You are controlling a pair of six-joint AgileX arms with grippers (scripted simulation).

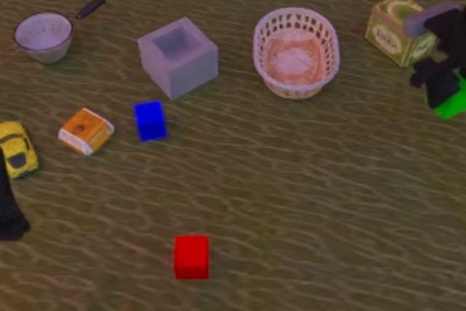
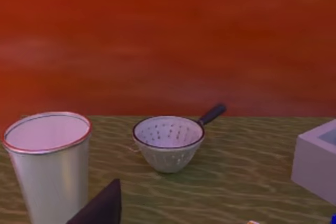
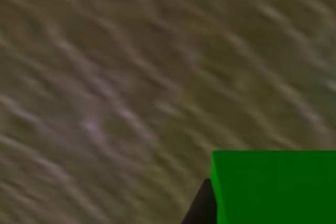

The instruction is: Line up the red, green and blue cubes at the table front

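Note:
The red cube (image 1: pixel 191 256) lies near the table's front edge, left of centre. Farther back and left of it, the blue cube (image 1: pixel 150 120) sits in front of the grey block. At the right edge my right gripper (image 1: pixel 439 85) is shut on the green cube (image 1: pixel 453 103); the right wrist view shows the green cube (image 3: pixel 273 187) large, with a dark finger (image 3: pixel 202 205) against its side. My left gripper (image 1: pixel 11 213) is parked at the left edge, open, and only one finger (image 2: pixel 102 208) shows in its wrist view. The table (image 1: pixel 313 194) is olive-brown and rippled.
Along the back stand a colander with a dark handle (image 1: pixel 44 34), a hollow grey block (image 1: pixel 178 56), a white basket (image 1: pixel 296 51) and a yellow-green box (image 1: pixel 397 28). An orange-and-white box (image 1: pixel 86 131) and a yellow toy car (image 1: pixel 17 149) lie at the left. A metal cup (image 2: pixel 50 166) stands near the left arm.

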